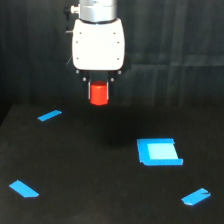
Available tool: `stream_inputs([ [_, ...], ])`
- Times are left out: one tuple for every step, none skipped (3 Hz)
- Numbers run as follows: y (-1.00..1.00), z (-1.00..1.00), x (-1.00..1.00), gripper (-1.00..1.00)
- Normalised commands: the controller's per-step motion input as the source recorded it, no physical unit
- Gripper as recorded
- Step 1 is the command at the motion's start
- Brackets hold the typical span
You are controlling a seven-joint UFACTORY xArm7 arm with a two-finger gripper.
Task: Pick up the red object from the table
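We had the gripper (99, 92) clamped on the red object (99, 94), axis upright, directly under the wrist, apparently clear above the table (90, 190).

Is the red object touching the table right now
Apart. The exterior view shows the red object raised at the end effector, with a dark gap between its underside and the table.

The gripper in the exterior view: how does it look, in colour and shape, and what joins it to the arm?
The gripper has a glossy white, rounded boxy body with small dark dots, perhaps screws, near its corners. Above it sits a silver-grey metal cylindrical wrist section with a small knob on the exterior view's left side. Below the white body, short dark fingers hang down; they are hard to see against the dark background. A dark cable hangs at the wrist's left side; no markings are visible.
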Motion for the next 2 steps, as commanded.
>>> stream_inputs([
  [-0.04, 0.13, 0.03, -1.0],
  [-0.08, 0.1, 0.02, -0.97],
])
